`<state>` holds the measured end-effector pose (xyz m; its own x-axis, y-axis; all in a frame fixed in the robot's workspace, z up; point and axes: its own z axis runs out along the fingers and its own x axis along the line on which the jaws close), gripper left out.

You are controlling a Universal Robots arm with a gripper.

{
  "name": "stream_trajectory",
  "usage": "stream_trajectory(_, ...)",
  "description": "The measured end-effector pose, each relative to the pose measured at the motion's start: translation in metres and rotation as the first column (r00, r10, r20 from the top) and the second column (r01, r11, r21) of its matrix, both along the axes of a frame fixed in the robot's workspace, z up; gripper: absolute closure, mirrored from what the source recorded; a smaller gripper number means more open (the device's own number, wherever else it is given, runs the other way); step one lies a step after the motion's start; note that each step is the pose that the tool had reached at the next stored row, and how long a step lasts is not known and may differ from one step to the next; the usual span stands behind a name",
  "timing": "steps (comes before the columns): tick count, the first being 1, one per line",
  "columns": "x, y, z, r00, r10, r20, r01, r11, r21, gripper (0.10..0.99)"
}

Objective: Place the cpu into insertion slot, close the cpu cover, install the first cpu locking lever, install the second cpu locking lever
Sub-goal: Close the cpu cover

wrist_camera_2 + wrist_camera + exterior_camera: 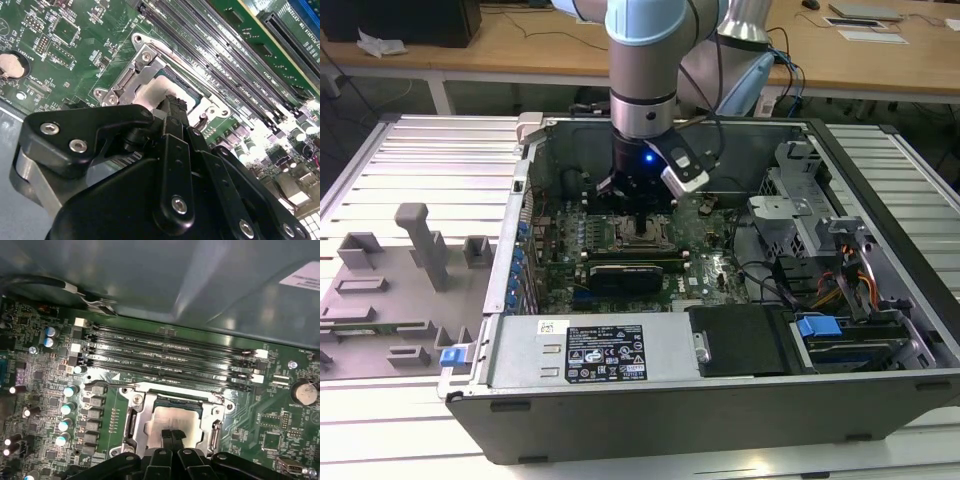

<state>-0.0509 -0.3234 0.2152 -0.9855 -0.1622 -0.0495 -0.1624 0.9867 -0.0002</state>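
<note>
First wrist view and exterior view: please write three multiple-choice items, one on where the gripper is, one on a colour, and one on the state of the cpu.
1. Where is the gripper?
A. Outside the computer case.
B. Directly over the insertion slot.
C. Over the long memory slots.

2. What colour is the motherboard?
A. Blue.
B. Red.
C. Green.

3. How is the cpu placed?
A. Lying flat in the slot.
B. Held up in the air.
C. Lying on the table outside.

Answers:
1 B: in both wrist views its tips are right above the cpu's face.
2 C: the board around the slot is green.
3 A: its pale face shows through the square opening of the cpu cover.
</note>
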Motion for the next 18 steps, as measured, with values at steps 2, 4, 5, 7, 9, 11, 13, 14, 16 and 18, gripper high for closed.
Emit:
stream_trajectory(2,0.0000,0.0000,0.0051,1.0000,-0.004,0.0000,0.004,1.0000,0.000,0.980)
stream_trajectory(4,0.0001,0.0000,0.0122,1.0000,-0.009,0.0005,0.009,1.0000,0.000,0.980)
stream_trajectory(5,0.0001,0.0000,0.0151,0.9999,-0.011,0.0008,0.011,0.9999,0.000,0.980)
stream_trajectory(7,0.0000,0.0000,0.0198,0.9999,-0.015,0.0010,0.015,0.9999,0.000,0.980)
stream_trajectory(9,0.0000,0.0000,0.0217,0.9999,-0.017,0.0012,0.017,0.9999,0.000,0.980)
stream_trajectory(11,0.0000,0.0000,0.0217,0.9999,-0.017,0.0011,0.017,0.9999,0.000,0.980)
stream_trajectory(13,0.0000,0.0000,0.0218,0.9999,-0.017,0.0011,0.017,0.9999,0.000,0.980)
stream_trajectory(14,0.0000,0.0000,0.0218,0.9998,-0.017,0.0011,0.017,0.9999,0.000,0.980)
stream_trajectory(16,0.0000,0.0000,0.0218,0.9998,-0.017,0.0011,0.017,0.9998,0.000,0.980)
stream_trajectory(18,0.0000,0.0000,0.0218,0.9998,-0.018,0.0011,0.018,0.9998,0.000,0.980)
